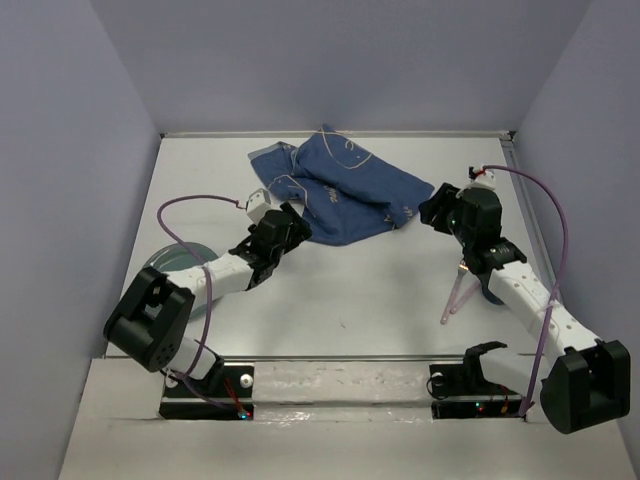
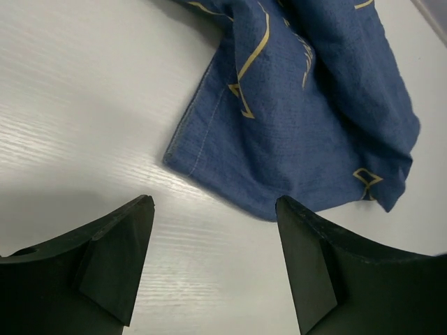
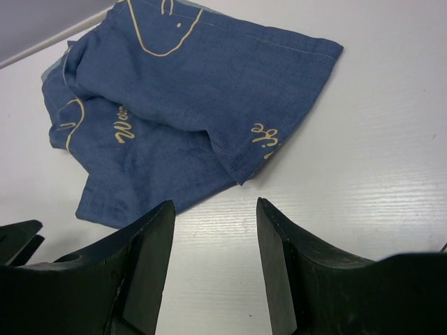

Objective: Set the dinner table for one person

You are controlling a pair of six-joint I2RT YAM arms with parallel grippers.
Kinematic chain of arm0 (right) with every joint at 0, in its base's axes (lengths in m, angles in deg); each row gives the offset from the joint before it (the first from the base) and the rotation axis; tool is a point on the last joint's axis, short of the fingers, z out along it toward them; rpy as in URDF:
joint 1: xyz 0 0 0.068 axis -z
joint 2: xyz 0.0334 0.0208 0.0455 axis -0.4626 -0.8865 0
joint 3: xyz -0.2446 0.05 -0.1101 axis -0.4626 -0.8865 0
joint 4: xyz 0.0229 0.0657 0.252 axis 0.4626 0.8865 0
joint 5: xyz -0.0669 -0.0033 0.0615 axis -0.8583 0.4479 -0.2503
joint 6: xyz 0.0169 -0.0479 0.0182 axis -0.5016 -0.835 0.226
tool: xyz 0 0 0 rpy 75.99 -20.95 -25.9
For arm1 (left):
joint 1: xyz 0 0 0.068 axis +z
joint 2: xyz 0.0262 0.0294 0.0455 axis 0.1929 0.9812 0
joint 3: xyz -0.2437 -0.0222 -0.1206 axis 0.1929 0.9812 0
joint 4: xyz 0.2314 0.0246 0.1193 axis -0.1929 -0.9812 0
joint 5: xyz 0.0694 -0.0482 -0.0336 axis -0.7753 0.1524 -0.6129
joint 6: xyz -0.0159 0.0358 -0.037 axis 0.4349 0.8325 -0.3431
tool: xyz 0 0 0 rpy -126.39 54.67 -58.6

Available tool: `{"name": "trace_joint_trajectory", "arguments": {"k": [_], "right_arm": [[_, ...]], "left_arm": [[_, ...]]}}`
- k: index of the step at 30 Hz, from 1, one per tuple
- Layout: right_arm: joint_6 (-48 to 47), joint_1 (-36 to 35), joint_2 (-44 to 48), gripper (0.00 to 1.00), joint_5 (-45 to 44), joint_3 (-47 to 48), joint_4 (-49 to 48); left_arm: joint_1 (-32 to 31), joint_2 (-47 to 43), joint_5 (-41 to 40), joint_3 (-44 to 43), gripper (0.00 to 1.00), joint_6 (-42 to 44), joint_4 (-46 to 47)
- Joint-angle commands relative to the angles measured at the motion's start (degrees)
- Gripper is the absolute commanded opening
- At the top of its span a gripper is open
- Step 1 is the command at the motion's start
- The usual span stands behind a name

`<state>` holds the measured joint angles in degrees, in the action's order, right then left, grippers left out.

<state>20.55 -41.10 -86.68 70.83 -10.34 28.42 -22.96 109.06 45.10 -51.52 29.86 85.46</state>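
Observation:
The white dinner table (image 1: pixel 350 300) holds a crumpled dark blue cloth (image 1: pixel 340 185) with yellow line drawings at the back middle. My left gripper (image 1: pixel 290 225) is open and empty, low over the table just short of the cloth's near left corner (image 2: pixel 209 160). My right gripper (image 1: pixel 432 210) is open and empty beside the cloth's right edge, its near corner (image 3: pixel 241 178) just ahead of the jaws. In the left wrist view the left gripper (image 2: pixel 215 202) frames bare table (image 2: pixel 84 105). In the right wrist view the right gripper (image 3: pixel 215 206) also frames bare table (image 3: pixel 377 139).
A grey plate (image 1: pixel 185 258) lies at the left edge, partly under the left arm. Thin pink sticks (image 1: pixel 455 295) lie near the right arm, with a dark curved item (image 1: pixel 492 292) partly hidden beside them. Grey walls enclose the table on three sides.

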Motion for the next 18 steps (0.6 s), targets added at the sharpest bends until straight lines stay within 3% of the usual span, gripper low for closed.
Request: {"name": "trace_joint_trajectory", "arguments": {"k": [1,9,18], "right_arm": [[-0.83,0.27,0.43,0.56,0.57,0.92,-0.61],[-0.75,0.27,0.08,0.56,1.45,1.01,-0.96],[0.05,0.27,0.17,0.56,2.95,0.66,-1.84]], "left_arm": [[1.04,4.69,4.91,1.25,0.79,-9.58,10.45],[0.60,9.01,1.67,5.56,0.65,-18.54,14.50],[0.42,14.28,-1.40,1.96,0.58,-19.26,12.92]]}}
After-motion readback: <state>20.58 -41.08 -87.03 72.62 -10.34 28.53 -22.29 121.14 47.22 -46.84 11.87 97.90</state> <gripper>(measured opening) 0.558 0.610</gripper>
